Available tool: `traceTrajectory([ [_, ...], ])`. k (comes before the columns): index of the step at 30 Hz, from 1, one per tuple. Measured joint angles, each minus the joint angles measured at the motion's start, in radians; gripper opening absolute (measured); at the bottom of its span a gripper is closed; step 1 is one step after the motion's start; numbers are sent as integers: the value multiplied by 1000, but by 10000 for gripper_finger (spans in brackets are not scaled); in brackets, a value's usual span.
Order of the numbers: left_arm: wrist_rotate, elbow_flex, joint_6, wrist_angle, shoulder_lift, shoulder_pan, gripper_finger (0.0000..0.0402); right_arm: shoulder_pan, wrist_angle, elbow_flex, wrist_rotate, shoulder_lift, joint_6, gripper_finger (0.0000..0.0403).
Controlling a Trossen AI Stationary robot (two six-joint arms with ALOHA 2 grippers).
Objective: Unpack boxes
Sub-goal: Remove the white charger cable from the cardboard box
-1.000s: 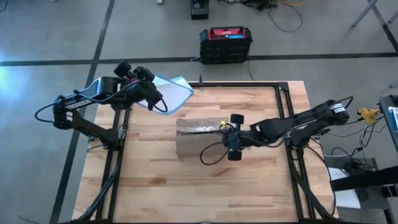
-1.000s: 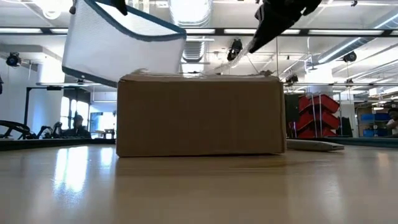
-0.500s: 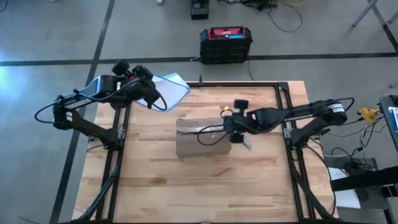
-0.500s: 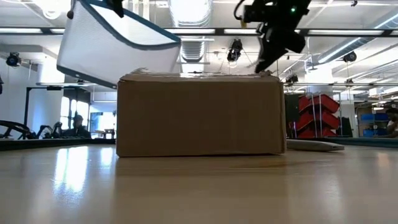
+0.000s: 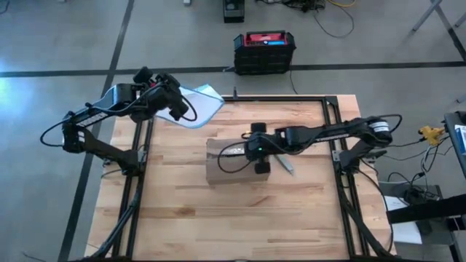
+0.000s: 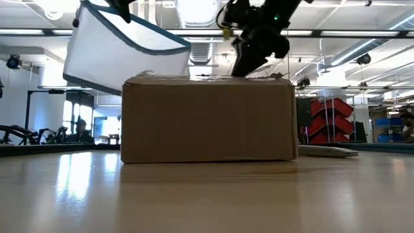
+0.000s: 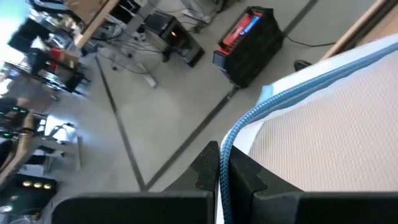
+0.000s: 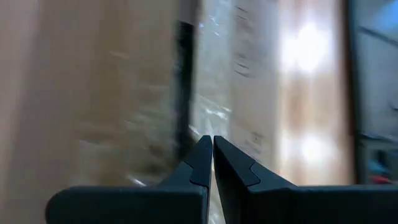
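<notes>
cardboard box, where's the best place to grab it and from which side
Probably from above, fingers across the narrower width of the cardboard box: it sits flat with straight upright side walls. The right gripper, shut, is over its taped top, nearest to it. The left gripper is shut on the clear pouch, so it is busy.

Bare table (image 5: 182, 218) rings the box (image 5: 231, 161); right tool (image 5: 256, 151) blocks its top.

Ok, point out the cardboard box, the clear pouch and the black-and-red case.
cardboard box (image 6: 207, 120), low view, front face.
clear pouch (image 5: 198, 104), high view, mesh panel beside the left gripper.
black-and-red case (image 5: 264, 52), high view, lid.
</notes>
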Motion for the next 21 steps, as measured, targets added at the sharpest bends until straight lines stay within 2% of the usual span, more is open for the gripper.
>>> traceTrajectory([
  [5, 1, 0, 4, -1, 0, 7, 0, 23, -128, 138, -163, 77, 59, 0],
  [12, -1, 0, 8, -2, 0, 7, 0, 113, -217, 283, -251, 117, 106, 0],
  [16, -3, 0, 8, -9, -1, 7, 0, 151, -210, 299, -300, 115, 144, 0],
  [21, -3, 0, 8, -12, -1, 7, 0, 187, -211, 299, -296, 116, 175, 0],
])
